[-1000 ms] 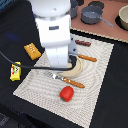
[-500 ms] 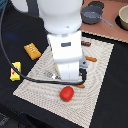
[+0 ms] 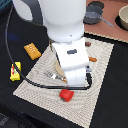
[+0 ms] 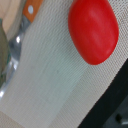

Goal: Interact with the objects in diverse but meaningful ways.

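Observation:
The red tomato lies on the woven placemat near its front edge, and shows large at the upper right of the wrist view. My arm's white body hangs low over the mat just behind the tomato; a gripper finger shows at the edge of the wrist view. The orange-yellow dotted bread block lies on the black table at the exterior view's left. The flat yellow packet lies further left and nearer. A bit of the dark-brown sausage shows behind the arm.
A wooden-handled fork pokes out from under the arm; its metal end and orange handle show in the wrist view. Another orange handle shows at the arm's right. Grey pots and a bowl stand at the back.
The arm has moved forward and down over the mat, towards the tomato, and now covers the plate and cutlery seen earlier.

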